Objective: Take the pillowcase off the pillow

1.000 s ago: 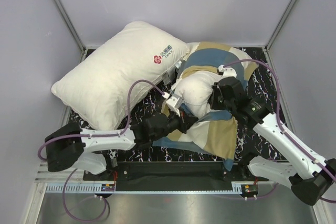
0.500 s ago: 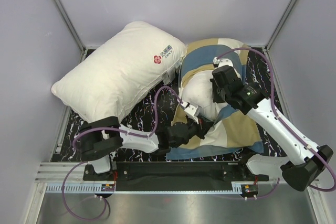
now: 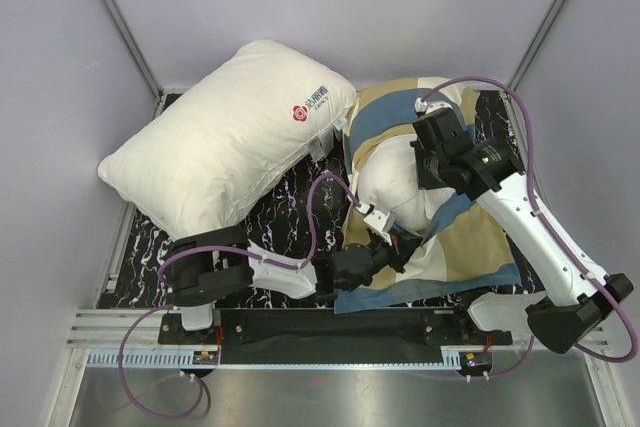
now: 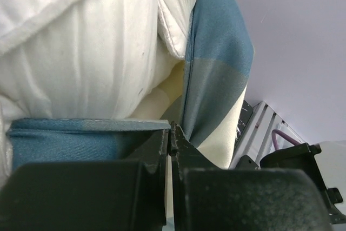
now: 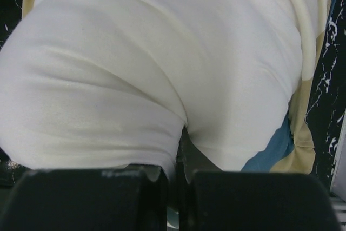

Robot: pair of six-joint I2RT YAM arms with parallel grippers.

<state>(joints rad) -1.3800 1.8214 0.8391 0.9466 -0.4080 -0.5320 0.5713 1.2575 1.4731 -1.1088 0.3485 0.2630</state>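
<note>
The two arms are bolted at the near edge of a black marbled table [image 3: 285,209]. The left arm lies low along that edge and reaches to the right. Its left gripper [image 3: 392,247] has its jaws pressed together on the near left edge of the pillowcase [image 3: 470,247]. In the left wrist view, the left gripper [image 4: 172,133] pinches a fold of teal cloth, with the white pillow [image 4: 81,63] bulging just above it.

The pillowcase, checked in teal, tan and cream, is spread over the right half of the table. The plump off-white pillow [image 3: 392,185] pushes out of its open near side and is bare there. The rest of the pillow is wrapped by the cover on the far side.

The right arm arches over the cover from the right. Its right gripper [image 3: 424,173] comes down on the bare pillow, and in the right wrist view the right gripper [image 5: 181,171] is closed on a crease of white pillow fabric.

Farther left, a second white pillow with a red logo [image 3: 230,132] lies at an angle, touching the cover's far left corner.
</note>
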